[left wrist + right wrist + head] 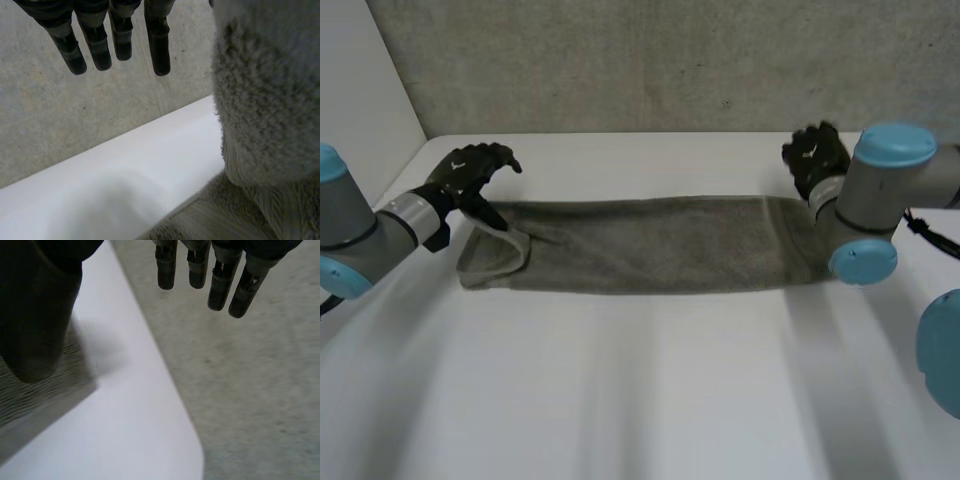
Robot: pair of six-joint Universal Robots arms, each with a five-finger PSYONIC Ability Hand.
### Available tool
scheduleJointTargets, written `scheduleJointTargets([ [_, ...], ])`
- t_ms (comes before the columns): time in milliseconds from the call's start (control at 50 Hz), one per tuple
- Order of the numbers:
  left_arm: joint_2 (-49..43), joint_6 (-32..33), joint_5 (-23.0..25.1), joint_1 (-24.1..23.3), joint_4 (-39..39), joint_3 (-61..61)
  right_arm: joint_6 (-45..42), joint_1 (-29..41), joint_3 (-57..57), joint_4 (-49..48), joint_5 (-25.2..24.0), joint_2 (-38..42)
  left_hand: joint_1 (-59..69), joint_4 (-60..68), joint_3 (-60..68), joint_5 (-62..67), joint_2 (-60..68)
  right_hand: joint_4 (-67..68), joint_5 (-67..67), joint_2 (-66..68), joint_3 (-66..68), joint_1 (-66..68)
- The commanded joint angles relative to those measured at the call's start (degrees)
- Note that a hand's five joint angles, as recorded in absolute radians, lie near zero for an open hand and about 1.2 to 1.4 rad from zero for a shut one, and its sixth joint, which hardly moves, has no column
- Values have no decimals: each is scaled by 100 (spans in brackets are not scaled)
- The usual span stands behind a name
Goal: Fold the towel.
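At the left end of the towel (650, 245), the left hand (470, 178) is seen just above the far corner. Its fingers (159, 50) are held straight and apart from the cloth, with nothing pinched. In the left wrist view a fuzzy bulge of towel is heaped right beside the palm; whether the thumb is touched by it cannot be told. The towel is laid as a long narrow band across the white table (640, 400), apparently doubled lengthwise, and its left end is rumpled into a small raised loop. At the right end, the right hand (815, 158) is poised by the far corner with its fingers (220, 285) straight and clear. Its thumb (35, 315) is hung above the cloth's edge, and nothing is gripped

The step in hand is judged to be the taking of the end corners. Both layers should be caught together, and the loop should be flattened first so that the edges can be matched squarely. The cloth is a thick grey terry with a deep soft pile, and a ribbed weave is shown at the right edge. It is limp and will likely sag when lifted, and it could be dragged askew on the smooth tabletop
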Motion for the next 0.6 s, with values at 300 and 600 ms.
scheduleJointTargets([
  [300, 1122, 552, -43, 464, -550, -307, 994, 59, 1952, 900, -513, -2733, -358, -359, -355, -174, -308, -497, -346, -417, -447, -366],
  [600, 129, 1827, -641, 552, -409, 273, 994, 50, 3485, 874, -814, -3341, -426, -427, -422, -241, -376, -497, -346, -417, -447, -366],
])
